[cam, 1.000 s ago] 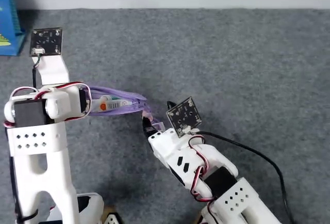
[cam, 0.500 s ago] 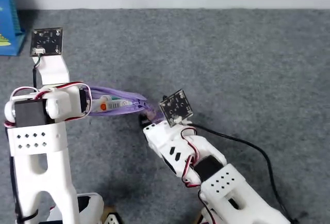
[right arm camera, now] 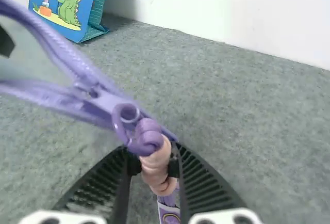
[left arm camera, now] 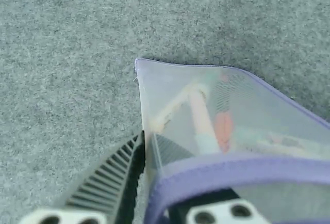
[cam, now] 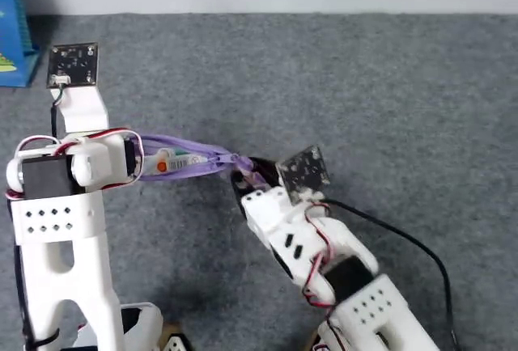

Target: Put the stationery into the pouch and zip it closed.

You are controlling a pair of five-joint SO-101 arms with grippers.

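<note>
Pouch (left arm camera: 221,121) in left gripper (left arm camera: 147,154), pull (right arm camera: 147,137) in right gripper (right arm camera: 153,159)

Purple mesh pouch (cam: 207,154), stationery (cam: 172,162) inside

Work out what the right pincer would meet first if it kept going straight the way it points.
Most likely the pouch: the right pincer, shut on the zipper pull, points straight at its zipper end. Depth is hard to judge.
</note>
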